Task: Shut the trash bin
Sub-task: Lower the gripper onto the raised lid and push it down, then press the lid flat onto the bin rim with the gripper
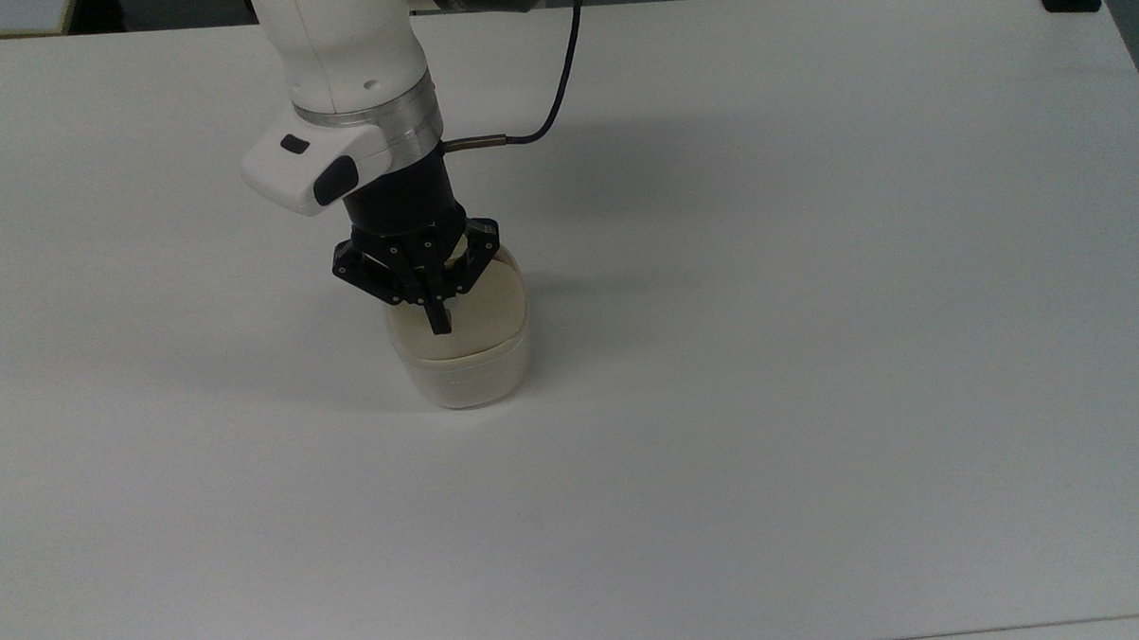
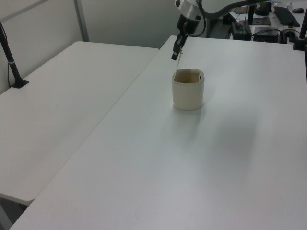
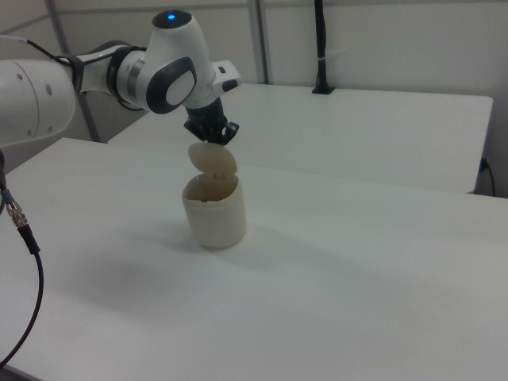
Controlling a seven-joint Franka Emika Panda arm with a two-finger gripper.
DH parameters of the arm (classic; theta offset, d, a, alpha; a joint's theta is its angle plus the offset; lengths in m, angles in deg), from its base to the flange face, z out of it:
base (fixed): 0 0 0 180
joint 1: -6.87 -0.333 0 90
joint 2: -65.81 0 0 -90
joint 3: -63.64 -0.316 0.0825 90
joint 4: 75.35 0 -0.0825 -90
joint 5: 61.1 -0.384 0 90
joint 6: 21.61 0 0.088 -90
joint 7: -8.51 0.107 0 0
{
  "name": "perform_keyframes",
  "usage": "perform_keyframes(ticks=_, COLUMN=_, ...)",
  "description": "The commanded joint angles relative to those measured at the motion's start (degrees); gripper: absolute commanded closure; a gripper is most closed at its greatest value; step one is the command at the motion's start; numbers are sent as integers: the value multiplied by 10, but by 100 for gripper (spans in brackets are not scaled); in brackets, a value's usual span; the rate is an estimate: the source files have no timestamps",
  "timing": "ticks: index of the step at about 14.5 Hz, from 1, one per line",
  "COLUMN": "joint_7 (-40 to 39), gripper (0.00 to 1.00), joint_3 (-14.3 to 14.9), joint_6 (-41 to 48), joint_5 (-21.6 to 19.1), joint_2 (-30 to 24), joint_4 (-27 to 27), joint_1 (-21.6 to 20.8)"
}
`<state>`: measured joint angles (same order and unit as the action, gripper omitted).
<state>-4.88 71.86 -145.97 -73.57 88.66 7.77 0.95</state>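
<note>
The hand (image 1: 437, 323) hangs just above the trash bin's (image 1: 461, 366) raised lid (image 3: 213, 159).

The cream-beige trash bin (image 3: 213, 213) is standing upright near the middle of the white tabletop (image 3: 357, 278) — its lid (image 3: 213, 158) sticking up, open.

White table (image 1: 814, 255) with the trash bin (image 1: 462, 366) upon it

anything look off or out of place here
Nothing spilled or damaged. The trash bin stands upright on the table; its lid is up, open. The gripper is at the lid's top edge.
</note>
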Motion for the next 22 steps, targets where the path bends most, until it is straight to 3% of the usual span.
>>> perform_keyframes(ticks=1, joint_7=1, gripper=100, joint_3=6, joint_6=83, joint_5=0, joint_2=-15, joint_4=-8, joint_1=1)
perform_keyframes(ticks=8, joint_7=1, gripper=100, joint_3=7, joint_6=118, joint_5=27, joint_2=-8, joint_4=30, joint_1=-1)
perform_keyframes(ticks=16, joint_7=6, gripper=100, joint_3=6, joint_6=110, joint_5=36, joint_2=25, joint_4=35, joint_1=-3)
perform_keyframes(ticks=18, joint_7=5, gripper=100, joint_3=7, joint_6=127, joint_5=36, joint_2=-3, joint_4=32, joint_1=1)
perform_keyframes(ticks=21, joint_7=3, gripper=100, joint_3=17, joint_6=220, joint_5=39, joint_2=-60, joint_4=31, joint_1=6)
perform_keyframes(ticks=22, joint_7=4, gripper=93, joint_3=21, joint_6=254, joint_5=40, joint_2=-79, joint_4=32, joint_1=8)
